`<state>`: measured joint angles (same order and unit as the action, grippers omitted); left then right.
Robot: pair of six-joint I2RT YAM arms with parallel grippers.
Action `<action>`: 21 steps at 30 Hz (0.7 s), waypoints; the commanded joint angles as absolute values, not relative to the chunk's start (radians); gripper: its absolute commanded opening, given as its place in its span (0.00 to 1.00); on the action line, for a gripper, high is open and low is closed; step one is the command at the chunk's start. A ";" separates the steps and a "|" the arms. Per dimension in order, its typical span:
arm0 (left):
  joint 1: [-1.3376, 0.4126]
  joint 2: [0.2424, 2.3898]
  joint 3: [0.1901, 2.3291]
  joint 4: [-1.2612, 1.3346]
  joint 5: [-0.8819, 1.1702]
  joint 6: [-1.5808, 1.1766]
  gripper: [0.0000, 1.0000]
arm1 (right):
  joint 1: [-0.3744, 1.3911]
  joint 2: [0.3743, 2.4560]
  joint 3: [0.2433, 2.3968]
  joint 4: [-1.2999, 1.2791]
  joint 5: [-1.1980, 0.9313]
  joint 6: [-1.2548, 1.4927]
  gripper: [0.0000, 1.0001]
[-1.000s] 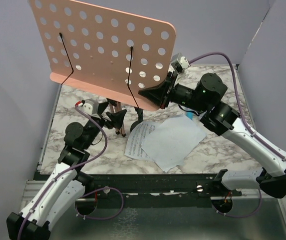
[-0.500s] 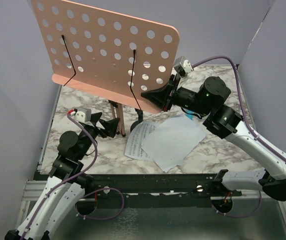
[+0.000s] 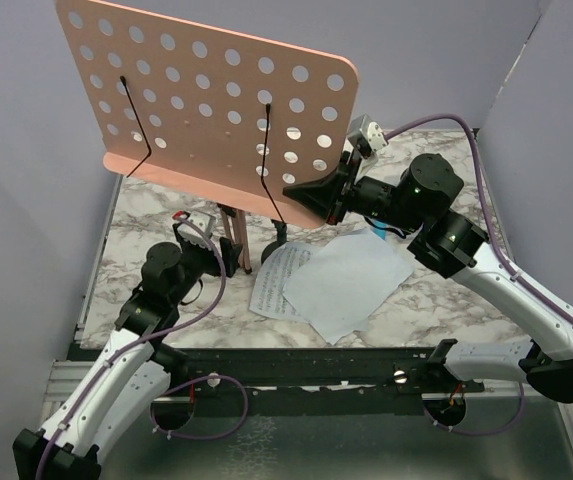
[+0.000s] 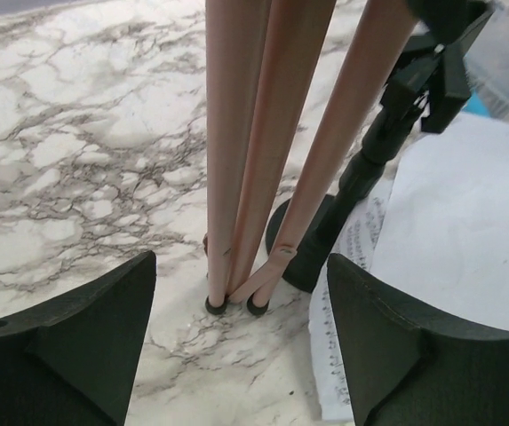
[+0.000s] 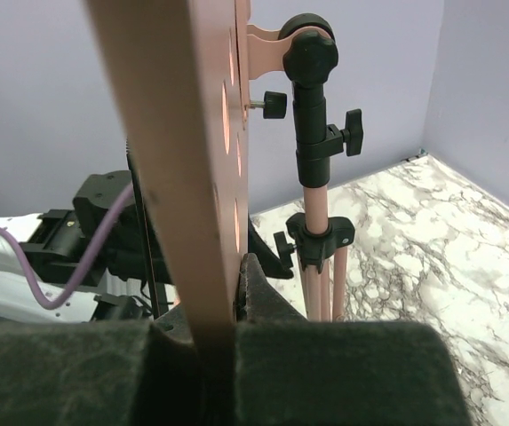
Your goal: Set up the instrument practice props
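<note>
The pink hole-dotted music stand stands on the marble table with its tripod legs folded together. My right gripper is shut on the plate's lower right edge. My left gripper is open low around the legs, and its fingers stand apart from them on both sides. Two white sheet-music pages lie overlapping right of the legs. The small black mic stand rises just behind the legs. Only a blue sliver of the microphone shows behind my right arm.
A clear plastic box sits at the back right, partly hidden. Grey walls close in the table on the left, back and right. The stand's pole with black clamps rises close to my right gripper.
My left gripper has pulled back and then moved in on the tripod legs, its jaws narrowing a little. The stand's plate has shifted slightly with my right gripper.
</note>
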<state>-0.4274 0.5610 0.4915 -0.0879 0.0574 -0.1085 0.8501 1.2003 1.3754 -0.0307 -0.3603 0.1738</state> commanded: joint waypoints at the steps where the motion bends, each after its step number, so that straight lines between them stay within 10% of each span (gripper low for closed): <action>1: -0.425 0.630 0.529 -0.088 0.028 0.057 0.78 | 0.852 1.180 1.374 -0.087 -0.398 0.149 0.00; 21: -0.247 0.843 0.678 -0.063 0.519 0.283 0.44 | 0.853 1.204 1.404 -0.114 -0.439 0.149 0.00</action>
<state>-0.2611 0.8371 0.6285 -0.0998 0.3622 0.2306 0.8501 1.1992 1.3777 -0.0391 -0.4160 0.1513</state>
